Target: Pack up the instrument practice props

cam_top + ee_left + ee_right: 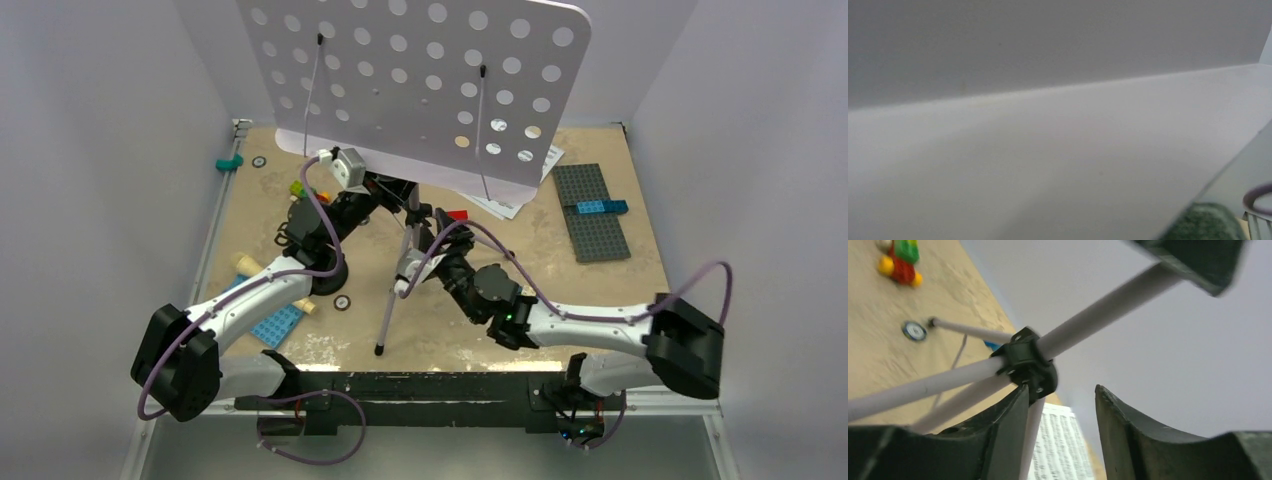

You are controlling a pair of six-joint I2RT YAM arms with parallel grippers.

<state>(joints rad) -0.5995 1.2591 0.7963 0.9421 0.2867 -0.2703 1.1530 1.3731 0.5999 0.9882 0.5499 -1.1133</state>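
Lilac music stand (420, 70) upright on its tripod, mid table (530, 300); white sheet-music pages (505, 205) lie flat behind it, partly under the perforated panel. Right gripper (1060, 390) spread, one finger just beside the black leg hub (1028, 362), nothing pinched. Left gripper (388, 188) close to the post under the panel; grip cannot be told.

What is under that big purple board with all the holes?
Under the board, white sheet-music pages poke out at its lower right edge, and its tripod legs stand beneath. It hides the rest of the pages.
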